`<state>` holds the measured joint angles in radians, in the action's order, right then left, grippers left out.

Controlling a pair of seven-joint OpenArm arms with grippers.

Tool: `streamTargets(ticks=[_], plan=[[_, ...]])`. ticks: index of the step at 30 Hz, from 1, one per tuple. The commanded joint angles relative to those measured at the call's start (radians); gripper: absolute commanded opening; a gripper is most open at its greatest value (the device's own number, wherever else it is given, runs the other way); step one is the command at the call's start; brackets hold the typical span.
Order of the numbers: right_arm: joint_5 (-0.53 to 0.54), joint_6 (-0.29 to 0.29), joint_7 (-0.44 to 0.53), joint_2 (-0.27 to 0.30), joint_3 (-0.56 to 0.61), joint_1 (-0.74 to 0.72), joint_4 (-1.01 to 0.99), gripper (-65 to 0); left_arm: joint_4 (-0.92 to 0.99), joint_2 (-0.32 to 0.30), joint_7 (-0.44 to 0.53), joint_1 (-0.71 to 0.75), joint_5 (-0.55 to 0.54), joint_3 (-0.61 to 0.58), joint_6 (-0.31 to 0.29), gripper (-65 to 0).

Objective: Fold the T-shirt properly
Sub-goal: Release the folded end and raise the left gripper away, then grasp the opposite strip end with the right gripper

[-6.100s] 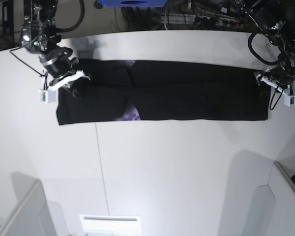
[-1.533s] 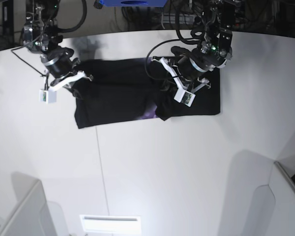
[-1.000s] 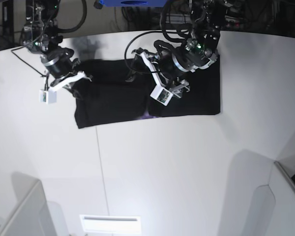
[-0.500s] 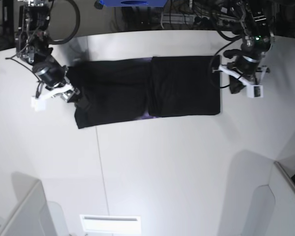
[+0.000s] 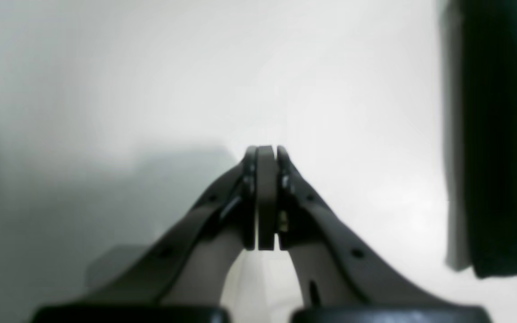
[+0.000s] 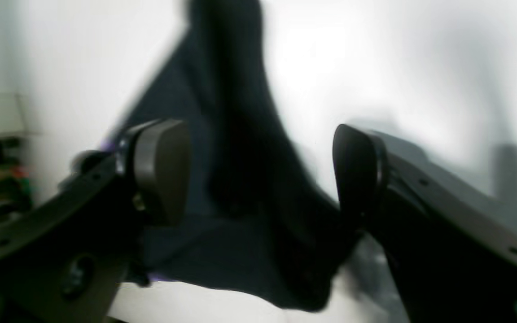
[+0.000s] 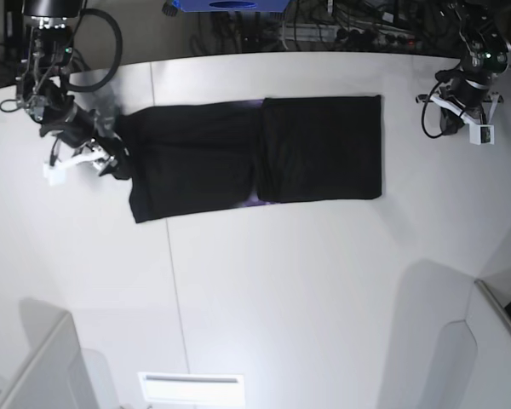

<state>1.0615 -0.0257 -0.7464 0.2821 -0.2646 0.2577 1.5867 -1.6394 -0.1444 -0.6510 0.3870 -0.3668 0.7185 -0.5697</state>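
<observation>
A: Base view is showing what?

B: My left fingers (image 7: 475, 128), now pressed together empty, are sitting off the T-shirt (image 7: 254, 157) at upper right; my right fingers (image 7: 111, 162), newly spread, are straddling its left edge. One half-fold is lying done.

We see a wide white table (image 7: 281, 281), a tangle of dark cables (image 7: 341, 30) at twelve o'clock, a blue box (image 7: 226, 5) beside them, and a white vent (image 7: 190, 388) at six.
</observation>
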Motion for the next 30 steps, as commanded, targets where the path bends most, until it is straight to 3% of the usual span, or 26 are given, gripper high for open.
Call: streamTargets(ticks=[1, 5, 19, 30], plan=[[0.004, 0.039, -0.005, 0.01, -0.005, -0.018, 0.019, -19.7, -0.012, -0.014, 0.02, -0.003, -0.007, 0.006, -0.003, -65.0], [-0.027, 0.125, -0.023, 0.01, -0.006, -0.019, 0.019, -20.3, -0.008, -0.014, 0.017, -0.027, -0.007, 0.005, -0.003, -65.0], [-0.069, 0.128, -0.023, 0.004, 0.146, -0.033, -0.033, -20.3, 0.0, -0.014, 0.017, -0.052, -0.007, -0.061, -0.003, -65.0], [-0.154, 0.125, 0.034, 0.01, 0.146, -0.031, -0.042, -20.4, 0.0, -0.014, 0.017, -0.046, -0.007, -0.052, -0.003, -65.0]])
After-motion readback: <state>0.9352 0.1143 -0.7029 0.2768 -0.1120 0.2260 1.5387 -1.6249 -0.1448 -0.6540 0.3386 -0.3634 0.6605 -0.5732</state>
